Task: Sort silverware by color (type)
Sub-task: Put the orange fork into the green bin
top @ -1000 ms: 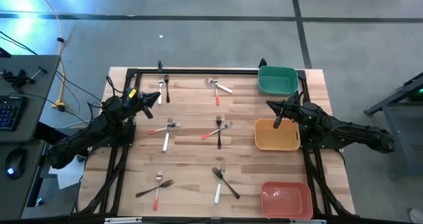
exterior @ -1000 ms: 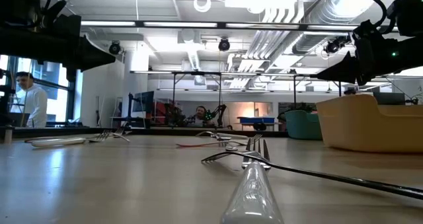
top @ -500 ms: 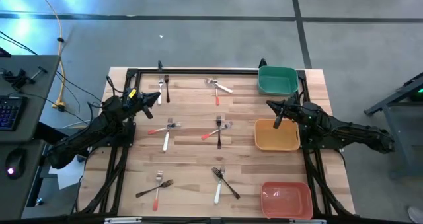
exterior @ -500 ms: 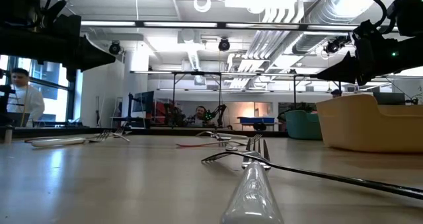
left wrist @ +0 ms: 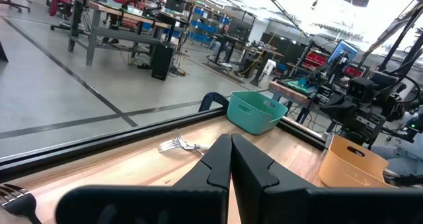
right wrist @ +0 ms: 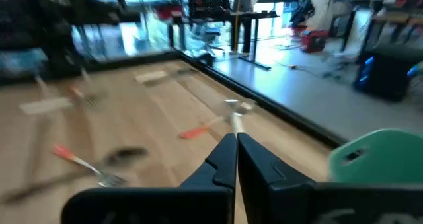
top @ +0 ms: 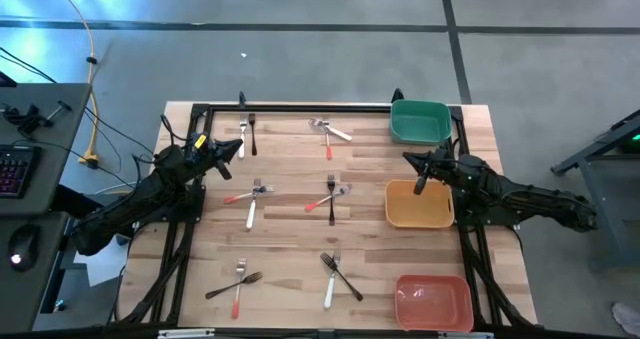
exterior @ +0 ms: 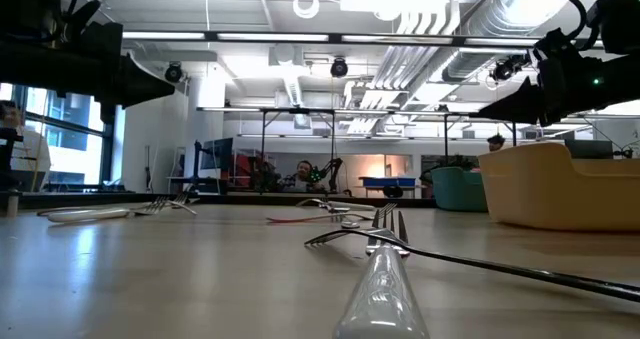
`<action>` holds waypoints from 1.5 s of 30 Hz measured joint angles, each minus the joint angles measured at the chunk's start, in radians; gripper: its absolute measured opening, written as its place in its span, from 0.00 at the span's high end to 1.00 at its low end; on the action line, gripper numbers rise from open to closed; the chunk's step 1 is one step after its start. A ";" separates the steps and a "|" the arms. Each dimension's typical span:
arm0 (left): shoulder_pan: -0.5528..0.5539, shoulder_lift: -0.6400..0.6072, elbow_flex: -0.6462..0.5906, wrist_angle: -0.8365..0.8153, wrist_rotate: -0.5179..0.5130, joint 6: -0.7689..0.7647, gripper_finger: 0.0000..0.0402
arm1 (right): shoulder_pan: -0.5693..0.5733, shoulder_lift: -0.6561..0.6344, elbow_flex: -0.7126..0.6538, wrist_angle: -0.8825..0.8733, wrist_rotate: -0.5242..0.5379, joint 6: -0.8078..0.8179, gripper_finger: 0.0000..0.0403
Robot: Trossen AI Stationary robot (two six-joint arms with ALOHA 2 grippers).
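The silverware lies flat on the wooden table in small groups: two at the far edge (top: 247, 134) (top: 330, 131), two mid-table (top: 250, 193) (top: 331, 197), two near the front (top: 238, 281) (top: 336, 275). The handles are red-orange, white or black. My left gripper (top: 230, 146) hovers shut at the table's left side, beside the far-left group, its fingers (left wrist: 230, 159) closed together on nothing. My right gripper (top: 410, 163) hovers shut at the right, above the yellow bin's far-left corner. Its fingers (right wrist: 236, 151) are also empty.
Three bins stand along the table's right side: a green one (top: 420, 121) far, a yellow one (top: 418, 205) in the middle, a red one (top: 432, 301) near. A black frame (top: 300, 107) runs along the far edge. In the low view a fork (exterior: 382, 241) lies close in front.
Neither arm and none of the silverware has moved. In the room behind the table, a person at the low view's far left has walked further left, almost out of the picture.
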 joint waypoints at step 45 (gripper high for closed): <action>-0.001 0.003 0.000 0.147 0.010 -0.377 1.00 | 0.216 1.467 1.421 -0.659 -0.252 0.353 1.00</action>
